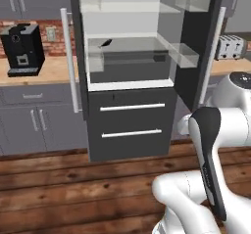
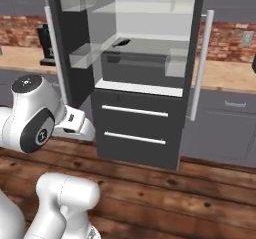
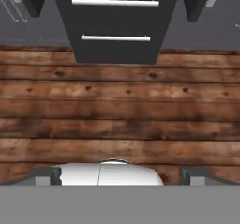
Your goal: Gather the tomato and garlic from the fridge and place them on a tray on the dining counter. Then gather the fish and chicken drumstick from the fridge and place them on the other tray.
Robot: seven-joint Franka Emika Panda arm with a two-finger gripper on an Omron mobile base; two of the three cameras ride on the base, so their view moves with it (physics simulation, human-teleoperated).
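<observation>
Facing: fridge (image 1: 130,76), both doors standing open
Gripper (image 3: 120,174): jaws spread wide, holding nothing, pointing at wood floor (image 3: 120,110) below the fridge drawers (image 3: 116,19)

Black coffee machine (image 1: 22,49) on the wooden counter (image 1: 46,71), left of the fridge. Silver toaster (image 1: 230,46) on the counter at right. Brick backsplash (image 2: 227,38) behind. Grey cabinets (image 1: 37,125) below; wood-plank floor (image 3: 120,110).
</observation>
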